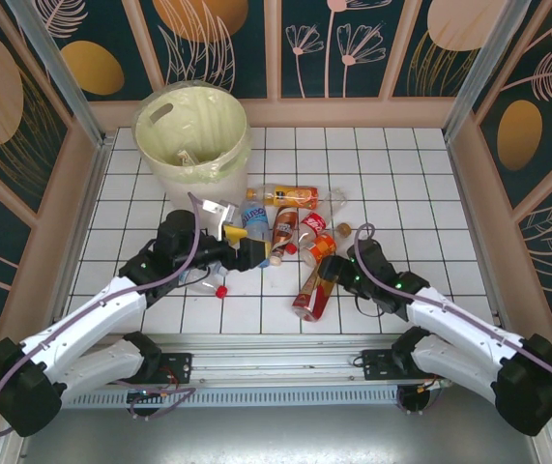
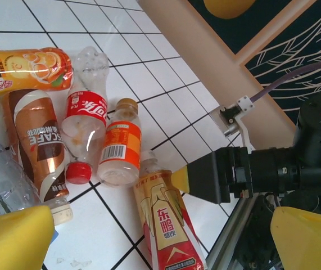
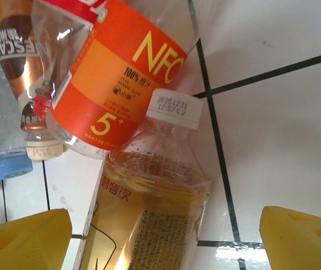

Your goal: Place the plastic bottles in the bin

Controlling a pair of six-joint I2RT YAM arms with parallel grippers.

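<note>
Since the plastic bottles [image 1: 290, 230] lie heaped mid-way across the bench [image 1: 401, 174], apart from the bin [image 1: 198, 176] at far left, each likely wants a separate pick.

Right gripper [image 3: 163, 242]: jaws wide, straddling the gold-labelled bottle [image 3: 149, 211], not closed on it.

Left gripper [image 1: 245, 242]: jaws fully spread, empty, over the heap's left side.

White tiled tabletop [image 1: 401, 164], dark grid lines; teal leaf-patterned wall panels [image 1: 343, 43]; pale wooden frame [image 1: 353, 111].

2 white arms [image 1: 82, 324], yellow fingers [image 2: 14, 239]
</note>
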